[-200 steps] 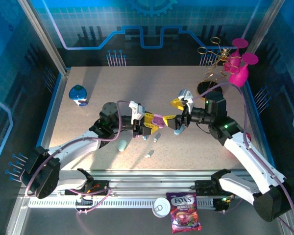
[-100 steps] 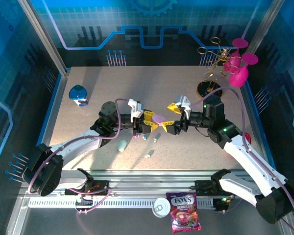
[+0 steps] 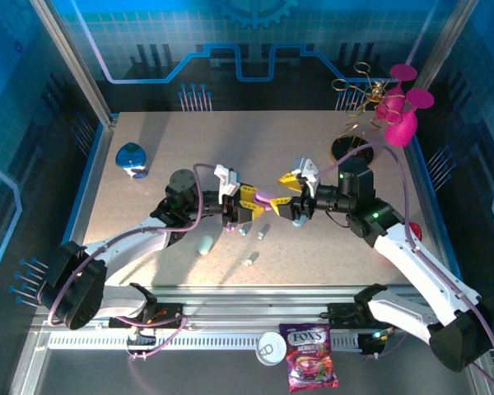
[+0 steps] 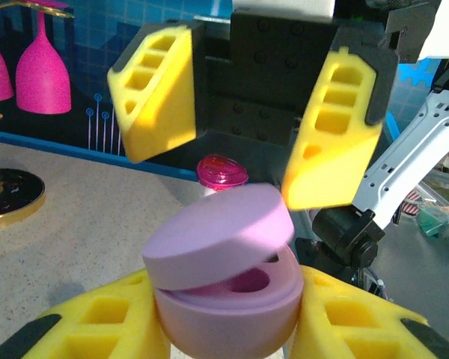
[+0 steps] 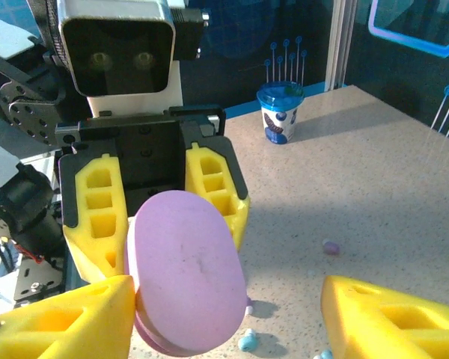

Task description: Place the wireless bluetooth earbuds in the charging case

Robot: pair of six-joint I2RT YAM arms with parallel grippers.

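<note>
- Earbuds (image 3: 263, 231): lying loose on table (image 3: 230, 140), just beneath where the two grippers meet.
- charging case (image 4: 223, 299): purple, lid ajar, held up off the table.
- left gripper (image 3: 253, 206): clamped tight on the case's lower half.
- right gripper (image 4: 232, 168): jaws spread wide, one finger on each side of the lid. Contact unclear, holding nothing.

White-and-black left arm (image 3: 132, 243), right arm (image 3: 412, 255); purple cables (image 3: 198, 191); yellow slotted jaws, black-backed; green light (image 3: 376, 216) on right.
</note>
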